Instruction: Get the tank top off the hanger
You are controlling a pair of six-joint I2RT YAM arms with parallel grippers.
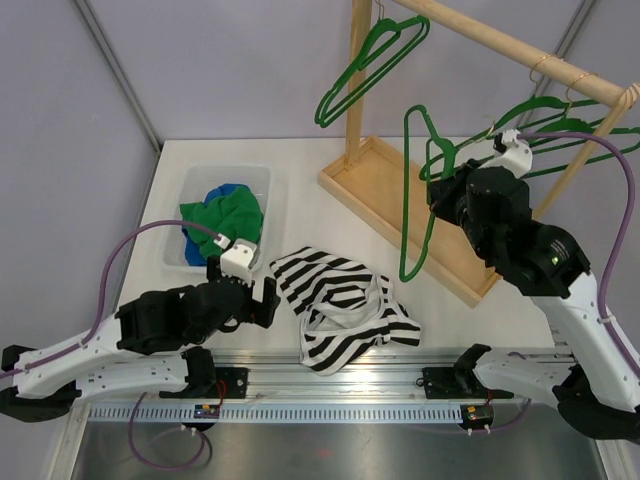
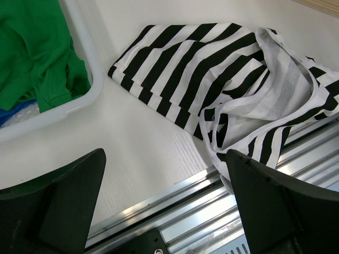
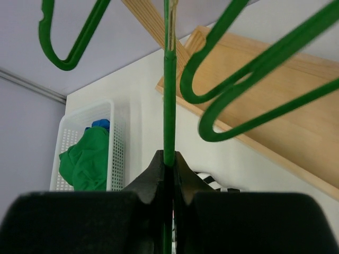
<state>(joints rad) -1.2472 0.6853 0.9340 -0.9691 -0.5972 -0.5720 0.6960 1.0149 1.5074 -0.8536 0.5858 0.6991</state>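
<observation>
The top (image 2: 212,69) lies loose on the tabletop (image 2: 148,143) just right of our open left fingers (image 2: 265,206), well apart from the bare hanger (image 3: 169,106) our right fingers (image 3: 153,180) pinch aloft.

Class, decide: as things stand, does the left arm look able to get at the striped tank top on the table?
Probably yes. The left gripper is open beside the striped tank top, with only bare table between them.
</observation>
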